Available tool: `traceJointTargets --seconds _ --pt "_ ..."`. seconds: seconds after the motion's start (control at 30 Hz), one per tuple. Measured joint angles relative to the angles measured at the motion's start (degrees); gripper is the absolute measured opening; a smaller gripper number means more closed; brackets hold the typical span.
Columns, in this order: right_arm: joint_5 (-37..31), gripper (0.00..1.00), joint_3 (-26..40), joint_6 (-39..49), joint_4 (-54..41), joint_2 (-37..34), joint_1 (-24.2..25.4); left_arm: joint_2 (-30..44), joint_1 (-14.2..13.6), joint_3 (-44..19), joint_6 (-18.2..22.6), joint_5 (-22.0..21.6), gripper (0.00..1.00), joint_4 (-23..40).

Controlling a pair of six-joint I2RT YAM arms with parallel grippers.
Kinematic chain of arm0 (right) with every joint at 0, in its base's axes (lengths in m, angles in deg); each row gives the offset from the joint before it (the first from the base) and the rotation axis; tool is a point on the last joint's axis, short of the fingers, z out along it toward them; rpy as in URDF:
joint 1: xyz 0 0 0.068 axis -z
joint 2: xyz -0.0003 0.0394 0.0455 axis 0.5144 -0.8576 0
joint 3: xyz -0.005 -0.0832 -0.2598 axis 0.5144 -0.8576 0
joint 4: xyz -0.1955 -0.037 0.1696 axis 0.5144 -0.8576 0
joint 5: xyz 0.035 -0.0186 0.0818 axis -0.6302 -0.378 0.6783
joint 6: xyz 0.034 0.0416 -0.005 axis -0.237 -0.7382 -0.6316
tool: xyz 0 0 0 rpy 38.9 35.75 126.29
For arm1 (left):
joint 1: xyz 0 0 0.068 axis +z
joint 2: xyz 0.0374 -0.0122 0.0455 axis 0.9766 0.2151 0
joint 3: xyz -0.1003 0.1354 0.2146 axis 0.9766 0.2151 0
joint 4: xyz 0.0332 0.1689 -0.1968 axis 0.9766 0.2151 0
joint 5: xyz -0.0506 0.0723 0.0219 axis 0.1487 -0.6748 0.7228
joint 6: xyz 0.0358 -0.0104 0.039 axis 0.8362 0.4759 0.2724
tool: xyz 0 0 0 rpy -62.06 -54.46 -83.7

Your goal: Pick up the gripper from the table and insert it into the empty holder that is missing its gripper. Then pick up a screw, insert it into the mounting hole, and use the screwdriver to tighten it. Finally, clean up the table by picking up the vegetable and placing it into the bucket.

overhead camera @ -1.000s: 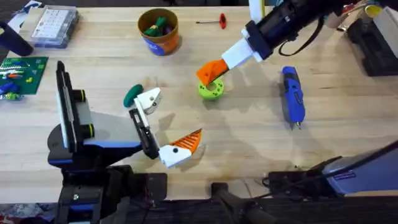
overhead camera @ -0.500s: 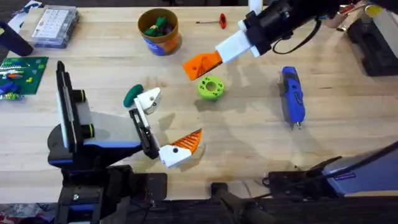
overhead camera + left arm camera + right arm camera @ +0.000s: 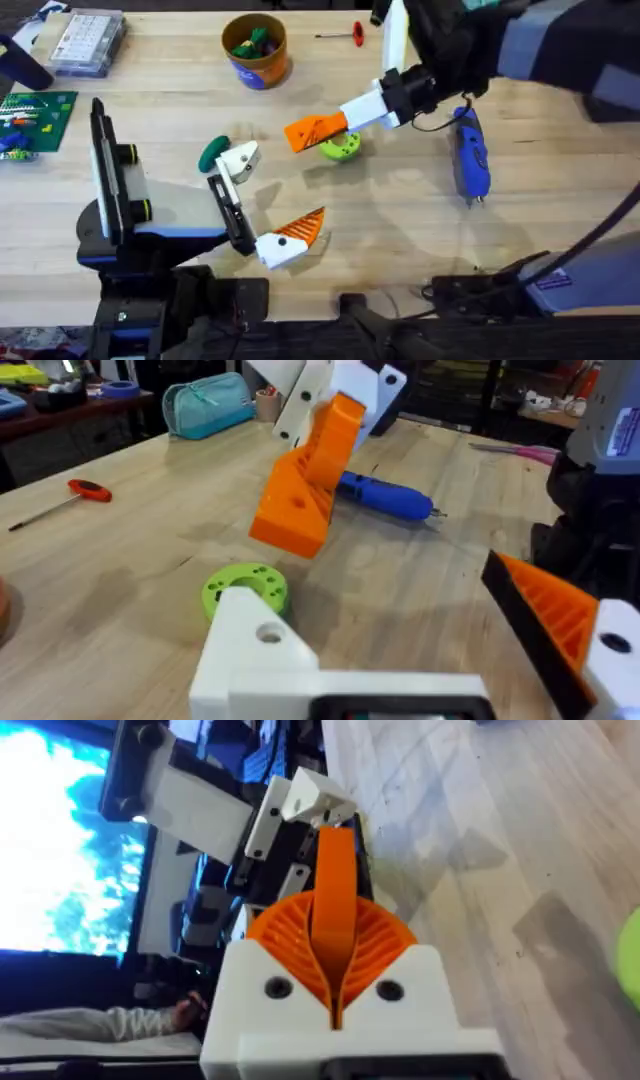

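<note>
- Right gripper (image 3: pixel 345 118): jaws pressed together on the gripper (image 3: pixel 315 132), the orange ribbed finger; its orange body is clamped between the orange pads (image 3: pixel 290 935), as the right wrist view shows.
- The part hangs clear of the desk (image 3: pixel 400 240), just beside and partly over the lime-green disc (image 3: pixel 341 147), orange tip pointing toward the stand.
- Change noted: a second ago the part was already held up over the disc; it has since travelled toward the stand. Judgement: pick-up is done and the carry to the holder is under way.
- The empty holder (image 3: pixel 238 160) stands well apart from the carried part, at the end of a black bar; insertion not yet made.
- The twin orange finger (image 3: pixel 291 238) sits mounted on the stand's other bracket.
- Left gripper: the left wrist view looks past the stand's bracket; its jaws are wide open.
- The vegetable (image 3: pixel 213 153) lies on the desk below the holder; the bucket (image 3: pixel 255 50) stands at the far edge. The blue screwdriver (image 3: pixel 470 155) is untouched.
</note>
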Motion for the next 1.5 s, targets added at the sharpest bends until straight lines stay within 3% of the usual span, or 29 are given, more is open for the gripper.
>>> traceJointTargets --seconds 0.23,0.43,0.63,1.5 --pt "2.2 0.011 -2.5 -9.6 9.3 -0.6 -0.4 0.0 0.0 0.0 0.0 0.0 0.990 0.0" --pt "7.5 0.011 -2.6 -14.0 14.9 -7.1 -3.3 0.0 0.0 0.0 0.0 0.0 0.990 0.0" --pt "9.8 0.011 -2.7 -16.2 15.0 -11.0 -4.5 0.0 0.0 0.0 0.0 0.0 0.990 0.0" --pt "11.0 0.011 -2.5 -18.5 15.3 -10.7 -7.0 0.0 0.0 0.0 0.0 0.0 0.990 0.0"
